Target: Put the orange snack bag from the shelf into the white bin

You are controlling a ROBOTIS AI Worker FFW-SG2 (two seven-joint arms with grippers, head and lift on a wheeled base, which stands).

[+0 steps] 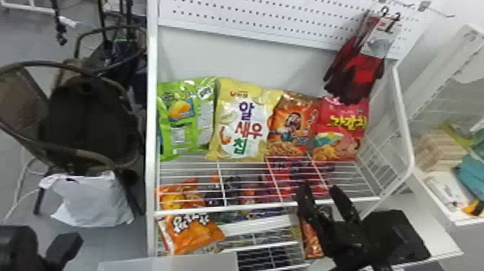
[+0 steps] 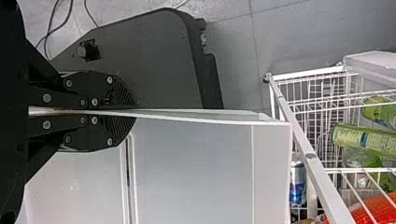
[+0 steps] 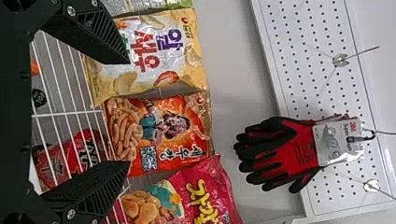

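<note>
With your left gripper (image 2: 133, 113) clamped on the bin (image 2: 201, 172), bring your right gripper (image 3: 129, 112), fingers apart, squarely around the orange bag (image 3: 161, 135) standing on the shelf (image 1: 252, 207) between the yellow bag (image 1: 230, 122) and pink bag (image 1: 342, 135), then close gently without dragging either.
</note>
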